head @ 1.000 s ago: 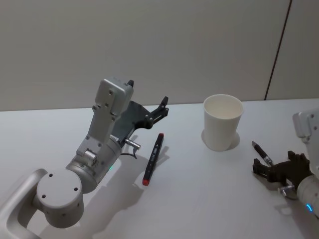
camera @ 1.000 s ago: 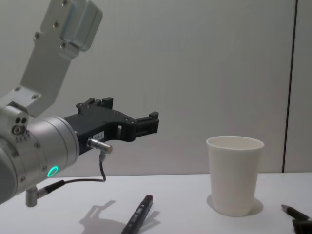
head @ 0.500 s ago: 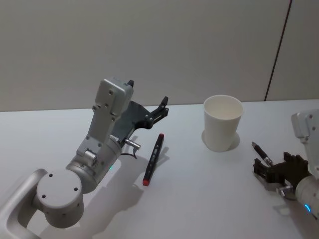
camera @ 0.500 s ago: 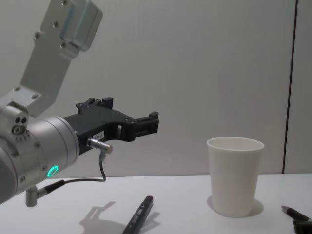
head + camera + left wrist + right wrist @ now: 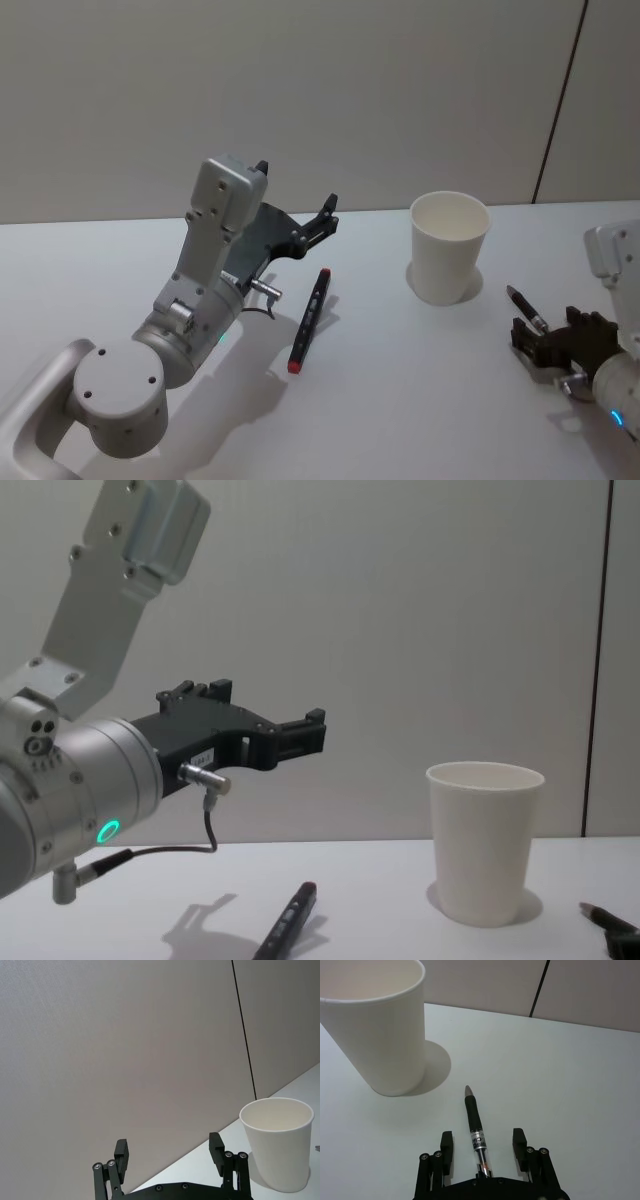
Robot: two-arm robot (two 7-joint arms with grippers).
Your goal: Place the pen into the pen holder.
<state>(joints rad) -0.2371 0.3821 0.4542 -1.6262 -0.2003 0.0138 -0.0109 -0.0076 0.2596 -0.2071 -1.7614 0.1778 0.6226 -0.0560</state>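
Lining up the grab looks like the step in hand here. The right gripper (image 5: 482,1135) is set low over the white tabletop (image 5: 400,400) near its right edge. Its jaws are spread wide, and the slim black pen with a clear barrel (image 5: 472,1110) is straddled between them, not pinched yet. The pen's tip is pointed toward the plain white paper cup (image 5: 375,1035), which is stood upright toward the far edge, right of the middle and apart from the pen.

To get this right, the jaws should be lowered until the pads are level with the barrel, then closed square across it so the pen isn't rolled or flicked away. A grip near the back end is probably best, so it can be dropped in tip-first.

The left gripper (image 5: 169,1145) is held up above the tabletop, left of the middle, jaws open and nothing held. A second black pen with a red end (image 5: 308,320) can be seen lying near the middle.
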